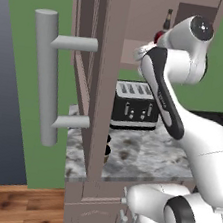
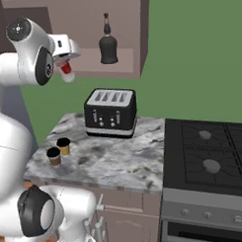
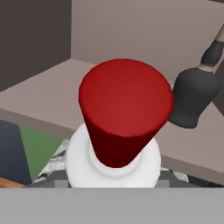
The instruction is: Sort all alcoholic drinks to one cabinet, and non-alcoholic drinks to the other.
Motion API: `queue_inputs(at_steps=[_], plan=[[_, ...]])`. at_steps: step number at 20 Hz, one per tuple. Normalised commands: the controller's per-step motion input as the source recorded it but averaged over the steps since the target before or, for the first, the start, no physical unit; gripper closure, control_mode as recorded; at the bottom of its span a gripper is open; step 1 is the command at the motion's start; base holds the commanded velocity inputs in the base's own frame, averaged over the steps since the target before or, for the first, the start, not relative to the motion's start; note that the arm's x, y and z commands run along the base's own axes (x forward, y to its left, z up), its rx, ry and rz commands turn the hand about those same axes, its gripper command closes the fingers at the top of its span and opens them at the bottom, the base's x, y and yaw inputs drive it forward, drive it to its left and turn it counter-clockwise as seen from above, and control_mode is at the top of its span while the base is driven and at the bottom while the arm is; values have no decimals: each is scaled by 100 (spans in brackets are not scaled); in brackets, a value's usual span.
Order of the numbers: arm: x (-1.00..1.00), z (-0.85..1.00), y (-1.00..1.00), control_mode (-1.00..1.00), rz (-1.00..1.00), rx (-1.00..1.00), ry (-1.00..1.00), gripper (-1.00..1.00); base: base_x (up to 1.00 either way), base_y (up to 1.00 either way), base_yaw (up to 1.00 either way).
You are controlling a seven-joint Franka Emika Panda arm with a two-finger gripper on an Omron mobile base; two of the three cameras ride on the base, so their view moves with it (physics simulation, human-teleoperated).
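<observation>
My gripper (image 2: 66, 56) is shut on the white bottle (image 2: 67, 71) with the red cap (image 3: 124, 109), holding it in the air at the front left edge of the open wall cabinet's shelf (image 2: 86, 69). The squat black bottle (image 2: 108, 49) with a thin brown neck stands upright on that shelf, to the right of the held bottle and apart from it. In the hand view the black bottle (image 3: 194, 96) sits at the right on the shelf (image 3: 43, 87). Two small tan cups (image 2: 63, 146) (image 2: 54, 156) with dark tops stand on the marble counter (image 2: 119, 157) below.
The cabinet's door (image 1: 105, 82) stands open towards me, its thick grey bar handle (image 1: 46, 73) jutting out at the left. A black four-slot toaster (image 2: 110, 113) sits at the back of the counter. A black stove (image 2: 208, 154) adjoins the counter on the right.
</observation>
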Motion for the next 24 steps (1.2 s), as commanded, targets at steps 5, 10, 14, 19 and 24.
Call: queue_inputs(at_steps=[5,10,14,19,24], plan=[[0,19,8,-100,0,0,-2,100,0,0,0],[0,13,5,-100,0,0,-2,100,0,0,0],[1,4,4,-100,0,0,-1,100,0,0,0],[10,0,4,-100,0,0,0,100,0,0,0],[15,0,4,-100,0,0,0,100,0,0,0]])
